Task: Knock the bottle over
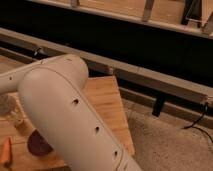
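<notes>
My large white arm (65,115) fills the middle of the camera view and reaches out past the left edge. The gripper is out of view, beyond the left edge of the frame. A small clear, pale object (9,109) stands on the wooden table (107,100) at the far left, just below my forearm. It looks like the bottle, seemingly upright, but it is partly cut off and I cannot be sure. I cannot tell whether anything touches it.
A dark red round object (39,144) and an orange carrot-like piece (6,152) lie on the table's near left. A long dark counter with a metal rail (150,75) runs behind the table. Speckled floor (170,145) lies to the right.
</notes>
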